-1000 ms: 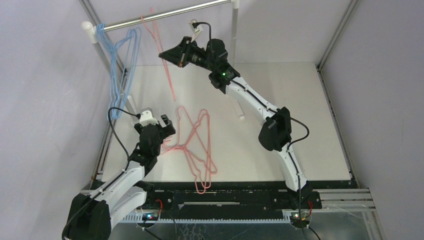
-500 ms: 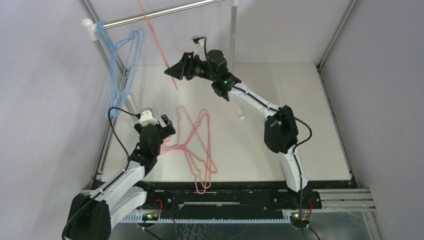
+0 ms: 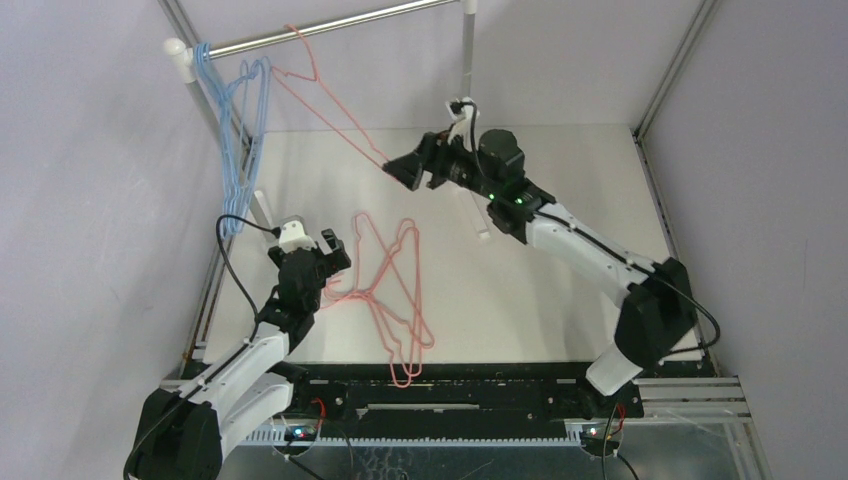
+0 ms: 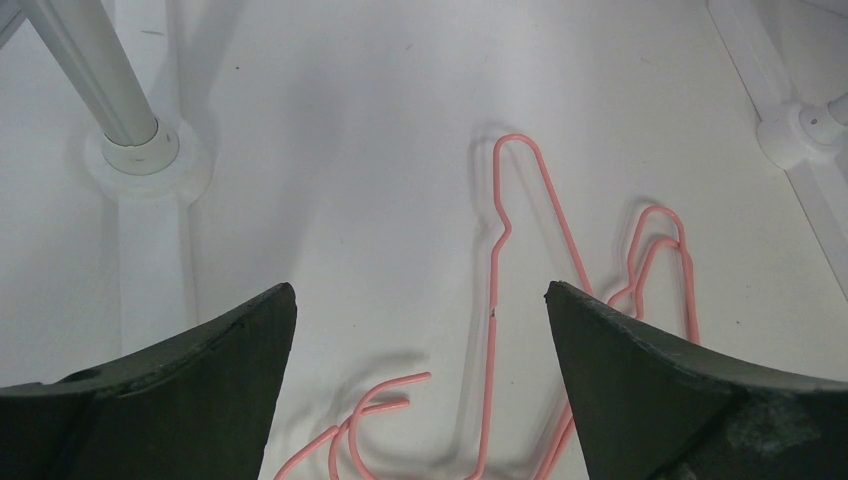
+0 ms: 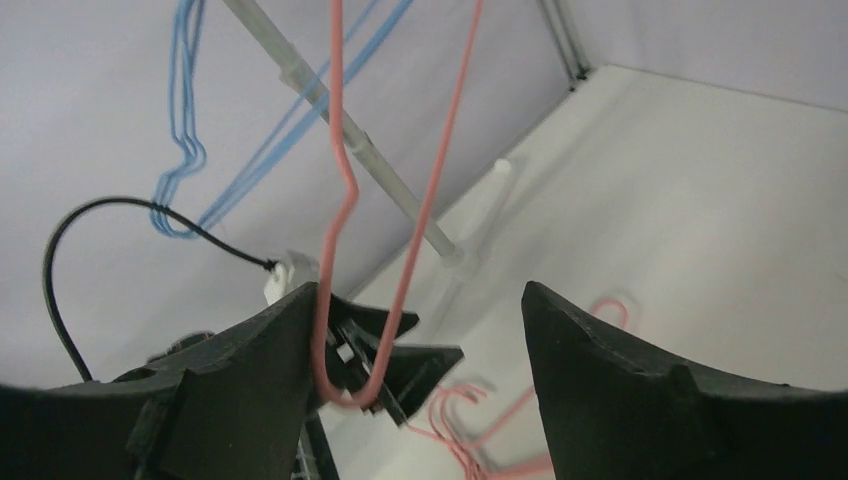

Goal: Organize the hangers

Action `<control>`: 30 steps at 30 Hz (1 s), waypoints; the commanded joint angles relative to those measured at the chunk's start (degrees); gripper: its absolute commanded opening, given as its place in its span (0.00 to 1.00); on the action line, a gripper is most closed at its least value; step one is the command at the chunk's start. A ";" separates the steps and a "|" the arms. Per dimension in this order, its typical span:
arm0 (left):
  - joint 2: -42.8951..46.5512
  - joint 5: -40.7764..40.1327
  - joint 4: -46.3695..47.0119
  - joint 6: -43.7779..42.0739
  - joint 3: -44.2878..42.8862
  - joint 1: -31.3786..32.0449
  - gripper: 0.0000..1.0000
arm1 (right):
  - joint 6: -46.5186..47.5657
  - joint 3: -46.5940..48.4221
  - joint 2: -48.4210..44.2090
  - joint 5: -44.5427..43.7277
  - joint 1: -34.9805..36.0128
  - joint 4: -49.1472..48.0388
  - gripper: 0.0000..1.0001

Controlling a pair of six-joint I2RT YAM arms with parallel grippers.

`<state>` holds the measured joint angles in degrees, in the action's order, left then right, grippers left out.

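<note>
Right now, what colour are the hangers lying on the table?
Pink-red. The hangers on the table show best in the left wrist view.

Left arm (image 3: 262, 345) folded low, jaws wide, right arm (image 3: 590, 250) extended high (elbow out right), jaws parted

The right end effector (image 5: 415, 295) is seen with its fingers (image 5: 240, 400) set wide apart. A pink hanger (image 5: 338, 100) is seen hanging between them, its lower bend close by the left finger; contact cannot be confirmed. Blue hangers (image 5: 185, 110) are noted upper left, beside a slanting post (image 5: 375, 162). Further pink hangers (image 5: 470, 425) are laid on the tabletop (image 5: 700, 200).
</note>
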<state>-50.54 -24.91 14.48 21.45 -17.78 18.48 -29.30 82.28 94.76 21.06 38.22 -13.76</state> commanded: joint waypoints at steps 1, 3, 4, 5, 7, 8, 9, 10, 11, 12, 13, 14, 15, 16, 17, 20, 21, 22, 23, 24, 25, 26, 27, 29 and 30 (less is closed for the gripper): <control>1.22 -0.37 2.09 -0.62 -0.28 -0.46 1.00 | 6.50 -9.16 -8.54 -5.66 0.38 2.98 0.81; 1.14 -0.32 2.04 -0.63 -0.32 -0.38 0.99 | 8.42 -13.47 -12.39 -8.04 1.00 5.63 0.81; 1.07 -0.30 2.04 -0.64 -0.28 -0.37 1.00 | 9.56 -15.02 -13.75 -9.26 1.70 7.26 0.81; 0.98 -0.32 2.14 -0.67 -0.32 -0.44 0.99 | 10.53 -16.10 -14.69 -10.59 2.53 9.34 0.80; 0.74 -0.23 2.14 -0.62 -0.45 -0.38 0.99 | 12.22 -17.66 -15.66 -13.35 4.61 13.84 0.80; 0.58 -0.24 2.06 -0.68 -0.54 -0.41 0.99 | 13.22 -18.55 -15.91 -14.89 6.01 14.89 0.80; 0.55 -0.23 2.09 -0.66 -0.58 -0.43 0.99 | 14.11 -19.08 -16.06 -16.94 7.58 15.60 0.80; 0.66 -0.23 1.93 -0.63 -0.59 -0.39 1.00 | 14.73 -20.03 -15.98 -18.93 9.28 17.21 0.80; 0.77 -0.23 1.81 -0.65 -0.59 -0.38 1.00 | 15.44 -20.58 -15.68 -20.55 11.70 18.20 0.79; 1.00 -0.23 1.71 -0.63 -0.45 -0.44 0.99 | 15.92 -21.00 -15.10 -22.18 13.51 19.18 0.79; 1.37 -0.35 1.69 -0.64 -0.35 -0.40 0.99 | 16.46 -21.24 -14.13 -23.30 15.39 20.12 0.79; 1.80 -0.44 1.69 -0.55 -0.21 -0.38 0.99 | 17.06 -21.28 -12.86 -24.63 17.13 20.93 0.79; 2.19 -0.61 1.64 -0.54 -0.09 -0.41 0.99 | 17.38 -21.28 -11.48 -25.49 18.92 21.84 0.78; 2.48 -0.73 1.61 -0.53 0.06 -0.40 0.99 | 17.43 -21.28 -10.05 -26.04 20.30 22.35 0.76; 2.68 -0.90 1.59 -0.46 0.07 -0.39 1.00 | 17.32 -21.28 -8.63 -26.33 21.56 22.67 0.74; 2.83 -0.95 1.36 -0.40 0.04 -0.40 1.00 | 17.08 -21.26 -4.80 -25.79 24.60 22.08 0.68; 2.71 -0.93 1.34 -0.38 0.03 -0.44 0.99 | 16.91 -21.28 -3.66 -26.01 25.30 21.68 0.68; 2.62 -0.93 1.36 -0.40 0.03 -0.39 0.99 | 16.56 -21.28 -2.47 -25.70 25.74 21.14 0.67; 2.56 -0.93 1.36 -0.30 -0.04 -0.38 0.99 | 16.32 -21.28 -0.74 -25.18 25.89 20.50 0.66; 2.57 -0.92 1.39 -0.34 -0.06 -0.44 0.99 | 16.09 -21.28 0.48 -24.77 25.94 19.93 0.66; 2.69 -0.89 1.35 -0.29 -0.04 -0.40 0.99 | 16.04 -21.28 1.84 -24.51 25.94 19.35 0.65; 2.67 -0.86 1.34 -0.32 0.05 -0.44 0.99 | 16.03 -21.28 2.94 -24.18 25.95 18.90 0.64; 2.70 -0.88 1.34 -0.32 0.03 -0.41 0.99 | 15.86 -21.28 4.06 -23.57 25.90 18.38 0.63; 2.70 -0.81 1.34 -0.28 -0.01 -0.38 1.00 | 15.70 -21.15 5.83 -22.71 25.89 17.41 0.63; 2.65 -0.80 1.35 -0.29 -0.06 -0.37 0.99 | 15.68 -20.85 6.73 -22.68 25.86 17.29 0.62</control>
<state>-48.56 -25.26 14.39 21.45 -17.78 18.48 -13.76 60.66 99.79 -2.28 64.07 7.05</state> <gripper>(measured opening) 0.995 0.631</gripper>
